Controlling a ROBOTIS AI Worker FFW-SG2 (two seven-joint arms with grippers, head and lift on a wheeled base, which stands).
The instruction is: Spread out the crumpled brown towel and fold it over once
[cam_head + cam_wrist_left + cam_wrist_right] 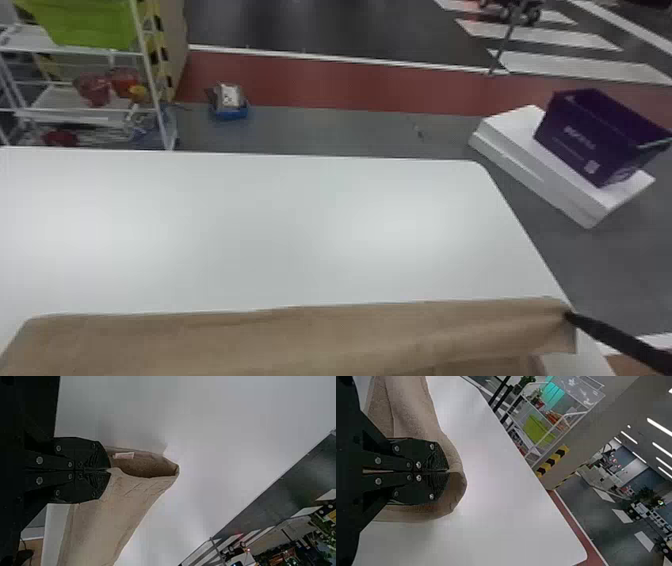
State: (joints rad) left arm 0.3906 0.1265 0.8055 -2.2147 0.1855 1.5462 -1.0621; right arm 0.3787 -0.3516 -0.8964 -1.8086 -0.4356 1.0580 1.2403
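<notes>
White table [300, 225], one; along its near side, one brown towel [300, 340], stretched from left to right. Left gripper [109, 470], mine: pinches one end of the towel. Right gripper [568, 316], mine: pinches the other, near the table's right edge. Beyond: purple basket [570, 132] on white block [510, 137].

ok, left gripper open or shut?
Shut: in its wrist view the left gripper has its two flat fingers together, the brown towel pinched at their tips.
</notes>
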